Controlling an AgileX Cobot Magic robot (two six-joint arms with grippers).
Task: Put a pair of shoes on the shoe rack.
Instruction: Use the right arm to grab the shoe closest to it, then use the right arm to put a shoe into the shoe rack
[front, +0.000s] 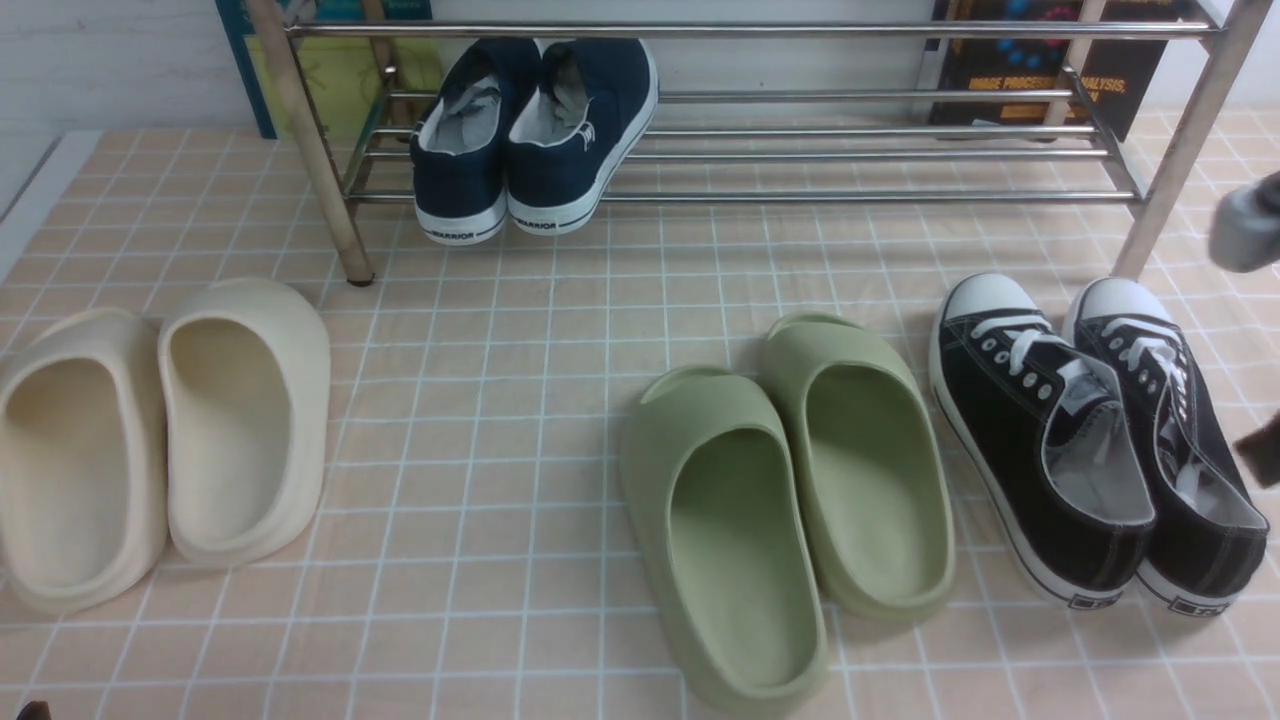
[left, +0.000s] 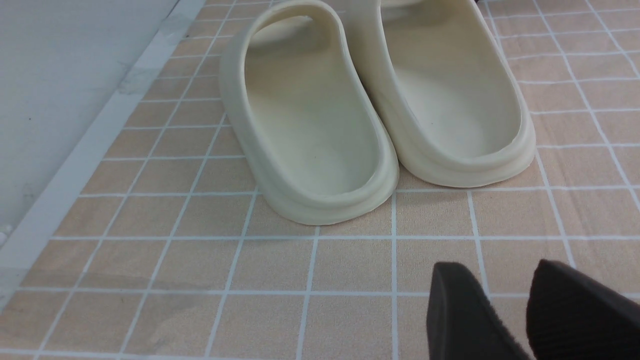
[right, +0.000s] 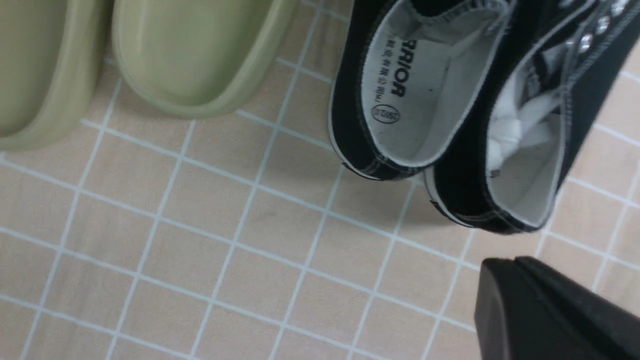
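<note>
Tiling in peach squares with white lines covers the desk (front: 560, 420). At its far edge stands the shoe rack (front: 850, 196), a wide chrome frame of slanted bars. Green slides (front: 790, 500) lie side by side right of centre, and cream slides (front: 160, 440) lie near the left edge, well apart from them. The pair of shoes (front: 1090, 440), black sneakers with white laces and toe caps, sits on the desk just right of the green slides. The two touch each other, with their toes toward the rack's right leg. A navy pair (front: 535, 140) rests on the rack's left part, heels outward. The left gripper (left: 500, 270) hovers near the cream slides' heels, fingers spread and empty. The right gripper (right: 505, 270), fingers pressed together on nothing, hangs just behind the sneakers' heels, not touching them.
</note>
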